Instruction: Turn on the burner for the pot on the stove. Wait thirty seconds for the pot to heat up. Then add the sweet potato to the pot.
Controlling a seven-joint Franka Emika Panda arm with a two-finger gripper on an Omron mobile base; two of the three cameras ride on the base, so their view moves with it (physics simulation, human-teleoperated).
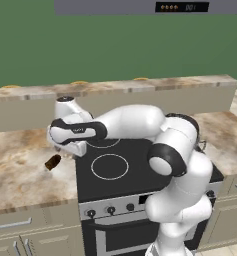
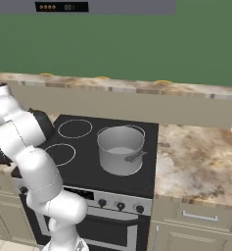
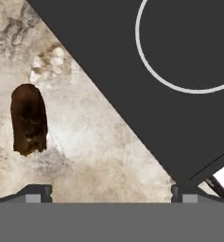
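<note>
One job left at least, the dropping in: sweet potato point(image 1: 53, 162) lying on the tabletop point(image 1: 20, 170) left of the stove point(image 2: 137, 179), pot point(image 2: 120, 149) waiting on the stove, jaws wide apart above, holding nothing, burner heat impossible to tell.

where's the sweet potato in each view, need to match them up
Left base view: the sweet potato lies on the marble counter just left of the stove, below the hand.
Right base view: not in it; the arm covers that side of the stove.
Hand view: it sits at the left on the counter, apart from the stove's edge.
Shared landmark: the stove's black glass top with white burner rings.
</note>
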